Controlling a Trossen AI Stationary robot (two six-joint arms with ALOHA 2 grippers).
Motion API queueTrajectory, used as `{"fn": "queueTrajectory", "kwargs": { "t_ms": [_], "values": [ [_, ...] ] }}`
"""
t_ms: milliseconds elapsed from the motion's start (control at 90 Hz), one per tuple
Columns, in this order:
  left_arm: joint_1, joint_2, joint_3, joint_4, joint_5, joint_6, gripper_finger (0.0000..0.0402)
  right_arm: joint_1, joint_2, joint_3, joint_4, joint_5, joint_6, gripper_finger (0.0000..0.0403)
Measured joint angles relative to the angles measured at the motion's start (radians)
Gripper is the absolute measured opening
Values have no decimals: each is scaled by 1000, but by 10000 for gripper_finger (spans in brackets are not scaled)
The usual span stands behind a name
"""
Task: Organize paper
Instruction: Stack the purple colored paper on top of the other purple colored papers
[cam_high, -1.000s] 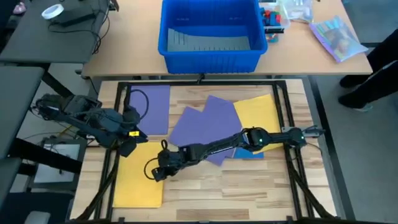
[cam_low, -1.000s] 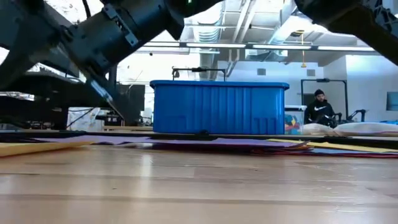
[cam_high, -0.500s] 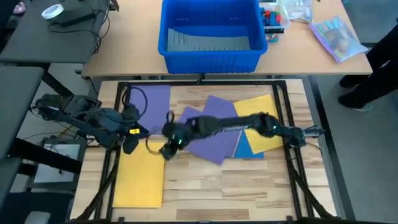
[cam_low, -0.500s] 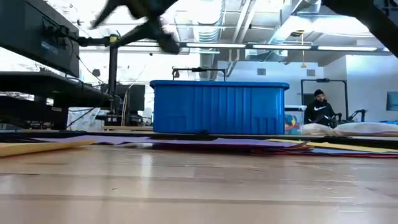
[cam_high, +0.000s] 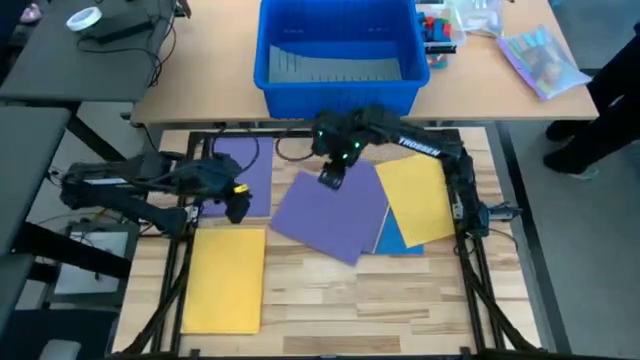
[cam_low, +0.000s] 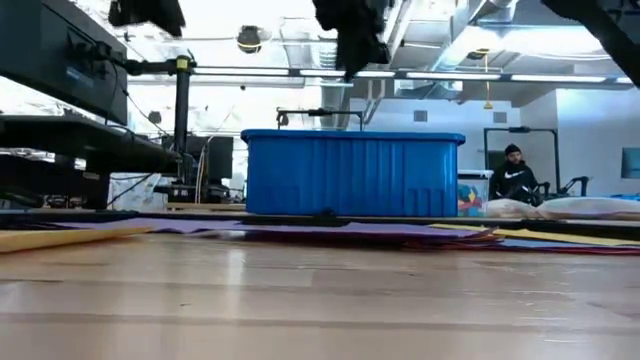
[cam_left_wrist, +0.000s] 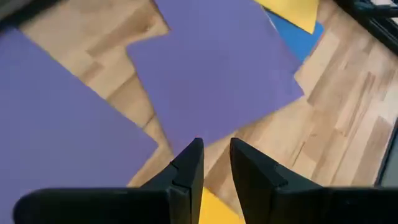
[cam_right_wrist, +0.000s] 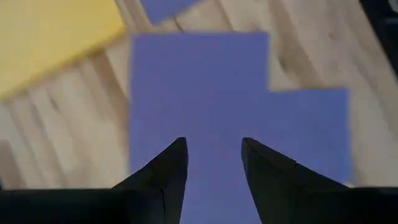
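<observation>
In the high view, flat purple paper sheets (cam_high: 330, 212) are seen overlapped mid-table beside a yellow sheet (cam_high: 415, 195), with the right gripper (cam_high: 331, 177) held over their far edge. In the wrist views, the left gripper (cam_left_wrist: 215, 163) is shown with a narrow empty gap, above the table between purple sheets, and the right gripper (cam_right_wrist: 214, 163) is shown parted and empty above purple paper.

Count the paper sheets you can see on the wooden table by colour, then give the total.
purple sheets: 3, two of them overlapping in the centre
yellow sheets: 2
blue sheet: 1, mostly covered
Total: 6 visible
</observation>
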Motion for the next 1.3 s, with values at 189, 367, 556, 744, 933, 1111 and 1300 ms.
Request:
{"fn": "queueTrajectory", "kwargs": {
  "t_ms": [189, 367, 556, 744, 933, 1111, 1300],
  "values": [
    [110, 1, -227, 312, 159, -71, 61, -97, 1, -137, 37, -22, -88, 161],
    [162, 9, -414, 598, 263, -149, 61, -194, 2, -356, 114, -152, -116, 193],
    [189, 27, -554, 797, 319, -114, 61, -245, 2, -635, 228, -243, -84, 212],
    [170, 122, -635, 953, 357, -36, 61, -237, 3, -789, 414, -249, -26, 209],
    [159, 311, -644, 1173, 343, 5, 61, -210, 3, -823, 542, -249, 16, 207],
    [147, 518, -638, 1372, 340, -23, 61, -196, 3, -841, 598, -240, 15, 207],
    [146, 660, -606, 1389, 339, -38, 61, -197, 3, -843, 618, -235, 6, 207]
  ]
}}
